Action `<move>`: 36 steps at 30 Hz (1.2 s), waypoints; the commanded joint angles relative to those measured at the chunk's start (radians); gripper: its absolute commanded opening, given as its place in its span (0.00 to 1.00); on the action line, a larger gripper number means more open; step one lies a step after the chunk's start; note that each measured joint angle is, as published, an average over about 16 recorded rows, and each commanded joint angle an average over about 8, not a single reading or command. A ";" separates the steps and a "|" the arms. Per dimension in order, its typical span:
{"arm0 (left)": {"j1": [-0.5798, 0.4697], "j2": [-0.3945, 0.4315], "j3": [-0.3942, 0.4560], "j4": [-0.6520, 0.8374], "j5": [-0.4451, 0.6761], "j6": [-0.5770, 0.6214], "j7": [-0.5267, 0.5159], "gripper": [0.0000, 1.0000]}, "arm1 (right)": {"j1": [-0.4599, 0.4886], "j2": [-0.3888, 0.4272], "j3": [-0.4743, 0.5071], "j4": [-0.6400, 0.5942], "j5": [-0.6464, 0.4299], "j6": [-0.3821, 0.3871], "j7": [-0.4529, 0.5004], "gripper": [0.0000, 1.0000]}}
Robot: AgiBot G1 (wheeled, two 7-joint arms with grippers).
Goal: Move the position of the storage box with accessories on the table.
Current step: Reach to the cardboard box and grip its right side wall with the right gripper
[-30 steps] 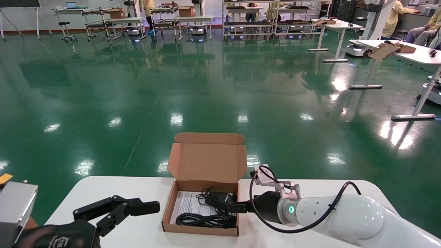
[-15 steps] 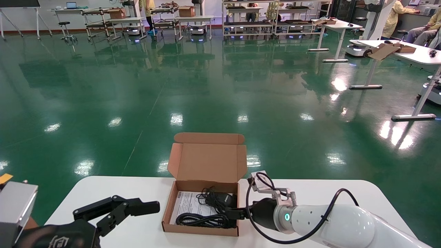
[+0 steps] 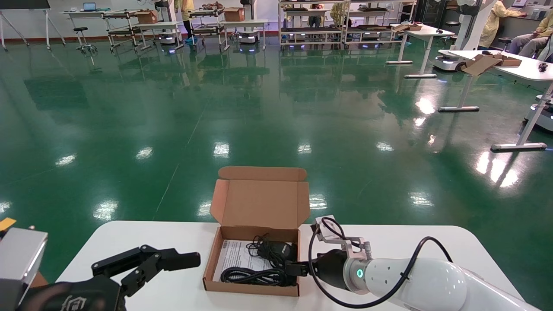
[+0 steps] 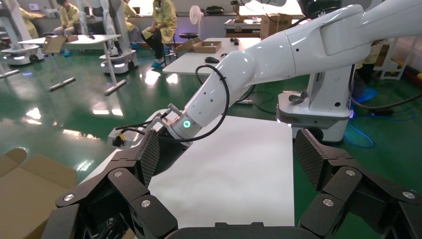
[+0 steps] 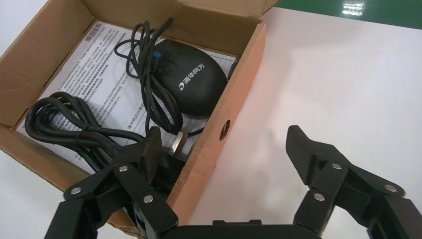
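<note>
The brown storage box [image 3: 259,203] sits open on the white table [image 3: 164,235], lid upright at the far side. Inside lie coiled black cables [image 3: 252,275], a black computer mouse [image 5: 199,84] and a white printed sheet [image 3: 233,255]. My right gripper [image 3: 297,268] is open and straddles the box's right wall [image 5: 234,109]: one finger [image 5: 149,149] is inside among the cables, the other [image 5: 303,149] is outside above the table. My left gripper [image 3: 173,258] is open and empty, left of the box and apart from it.
The table's far edge runs just behind the box. In the left wrist view the box corner [image 4: 25,189] and my right arm [image 4: 239,74] show. Distant white tables [image 3: 497,60], racks and people stand on the green floor.
My right gripper has moved a little down, so one finger reaches deeper over the box's right wall. The box and the left arm have not moved.
</note>
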 commanded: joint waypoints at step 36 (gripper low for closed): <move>0.000 0.000 0.000 0.000 0.000 0.000 0.000 1.00 | 0.015 0.002 -0.115 -0.008 0.105 0.026 0.006 0.00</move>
